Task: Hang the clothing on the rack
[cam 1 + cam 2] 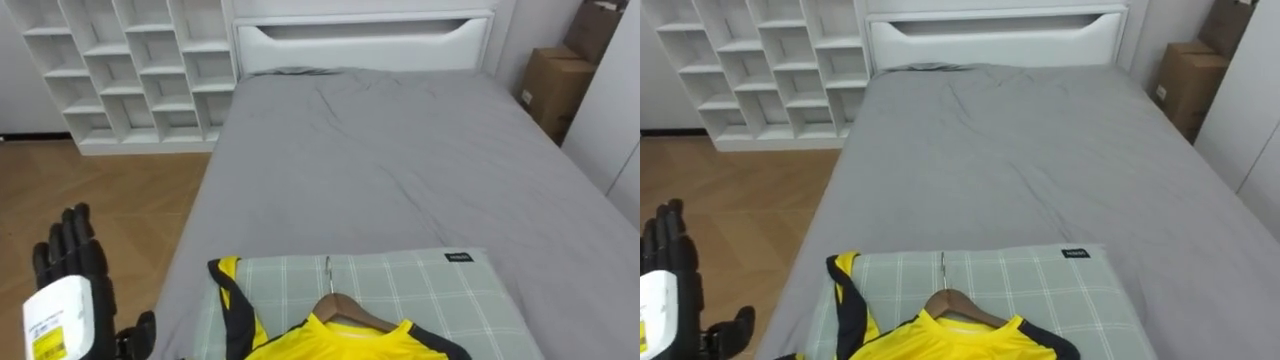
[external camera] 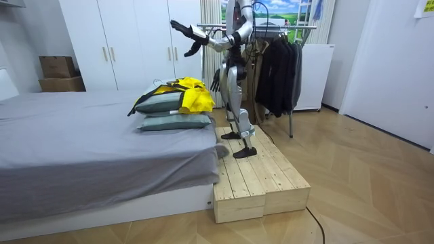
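Observation:
A yellow shirt with black trim [image 1: 330, 342] lies on a wooden hanger [image 1: 343, 306]. The hanger's metal hook points toward the headboard. Both rest on a green checked pillow [image 1: 420, 285] at the near end of the grey bed [image 1: 400, 150]. In the room view the shirt [image 2: 192, 95] tops two stacked pillows. My left hand [image 1: 72, 262] is raised at the lower left, off the bed's side, with straight spread fingers and nothing in it. In the room view this hand [image 2: 184, 32] is held high toward the bed. My right hand [image 2: 215, 83] hangs by my hip.
I stand on a wooden platform [image 2: 258, 176] at the bed's end. Behind me is a clothes rack [image 2: 285, 27] with dark garments [image 2: 278, 74]. A white cubby shelf [image 1: 130, 70] stands at the far left and cardboard boxes [image 1: 555, 85] at the far right.

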You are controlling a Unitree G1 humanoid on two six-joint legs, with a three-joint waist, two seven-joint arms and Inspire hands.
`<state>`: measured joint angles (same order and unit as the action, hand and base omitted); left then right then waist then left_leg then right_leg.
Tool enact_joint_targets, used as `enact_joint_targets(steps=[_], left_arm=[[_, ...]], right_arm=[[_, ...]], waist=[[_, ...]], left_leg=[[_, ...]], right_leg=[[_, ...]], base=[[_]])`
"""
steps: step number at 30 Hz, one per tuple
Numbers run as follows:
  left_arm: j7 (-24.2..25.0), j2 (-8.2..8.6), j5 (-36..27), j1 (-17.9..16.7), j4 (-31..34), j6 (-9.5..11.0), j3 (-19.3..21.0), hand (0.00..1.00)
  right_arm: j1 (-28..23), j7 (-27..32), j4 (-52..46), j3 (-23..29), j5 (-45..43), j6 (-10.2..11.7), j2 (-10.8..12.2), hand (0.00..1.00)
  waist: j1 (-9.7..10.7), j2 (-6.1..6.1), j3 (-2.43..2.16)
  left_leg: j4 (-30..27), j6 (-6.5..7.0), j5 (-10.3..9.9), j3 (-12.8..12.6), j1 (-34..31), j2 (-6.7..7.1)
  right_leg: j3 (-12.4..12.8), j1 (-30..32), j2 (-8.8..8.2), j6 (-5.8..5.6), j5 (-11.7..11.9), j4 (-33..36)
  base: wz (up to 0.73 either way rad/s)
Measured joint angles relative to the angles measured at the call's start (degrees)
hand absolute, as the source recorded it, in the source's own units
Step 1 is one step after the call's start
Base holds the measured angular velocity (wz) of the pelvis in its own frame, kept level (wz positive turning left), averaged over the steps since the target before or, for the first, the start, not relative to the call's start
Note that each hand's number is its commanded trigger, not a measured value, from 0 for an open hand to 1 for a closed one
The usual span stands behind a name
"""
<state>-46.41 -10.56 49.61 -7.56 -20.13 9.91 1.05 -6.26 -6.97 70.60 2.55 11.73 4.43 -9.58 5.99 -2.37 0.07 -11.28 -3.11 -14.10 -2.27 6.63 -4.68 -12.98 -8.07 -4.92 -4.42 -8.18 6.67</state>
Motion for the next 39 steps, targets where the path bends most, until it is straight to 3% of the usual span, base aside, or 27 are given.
enact_joint_targets(steps=[6,17,23,27,32,39], left_arm=[[1.7,0.0,0.1,1.0,-0.1,-0.1,-2.3,0.0],[5.2,-0.01,0.2,1.1,-0.2,-2.4,-5.9,0.0],[10.3,-0.85,2.6,2.0,-0.2,-3.3,-9.4,0.0],[14.3,-1.07,3.5,4.3,-0.1,-4.0,-12.0,0.0],[17.5,-1.64,5.0,5.3,-0.1,-4.7,-12.7,0.0],[21.1,-1.86,5.0,6.8,-0.1,-4.9,-12.7,0.0]], right_arm=[[0.3,0.1,0.0,0.0,0.0,0.1,0.0,0.0],[0.6,-0.7,0.1,0.0,0.0,-0.1,-0.2,0.0],[2.7,-0.7,2.4,0.5,-0.7,0.0,-0.3,0.0],[3.1,-0.9,3.1,1.1,-0.8,-0.1,-0.3,0.0],[3.5,-2.0,2.9,1.3,-1.6,-0.1,-0.5,0.0],[3.4,-2.0,2.8,1.6,-3.0,-0.1,-0.9,0.0]], waist=[[0.8,-0.02,-0.02],[2.0,-0.47,-0.02],[3.3,-0.8,0.1],[3.5,-0.9,0.44],[4.9,-0.91,0.48],[5.1,-1.42,0.14]], left_leg=[[0.0,0.0,0.0,-0.5,0.5,-0.01],[0.7,0.03,0.0,-1.0,0.8,-0.01],[0.5,0.09,0.1,-1.4,0.9,0.0],[0.6,0.09,0.1,-2.2,0.9,0.0],[0.6,0.09,0.1,-2.4,0.8,0.01],[0.5,0.1,0.1,-3.1,-0.1,0.02]], right_leg=[[0.5,-0.1,0.0,0.0,0.0,0.2],[1.2,-0.1,0.05,-0.01,0.0,0.1],[1.4,-0.1,0.01,-0.01,0.0,0.2],[1.8,0.1,-0.01,-0.01,0.0,0.1],[2.2,0.3,0.0,-0.07,0.0,0.1],[3.1,1.8,0.01,-0.08,0.0,0.3]], base=[[-0.05],[-0.02],[0.0],[-0.02],[-0.02],[-0.05]])
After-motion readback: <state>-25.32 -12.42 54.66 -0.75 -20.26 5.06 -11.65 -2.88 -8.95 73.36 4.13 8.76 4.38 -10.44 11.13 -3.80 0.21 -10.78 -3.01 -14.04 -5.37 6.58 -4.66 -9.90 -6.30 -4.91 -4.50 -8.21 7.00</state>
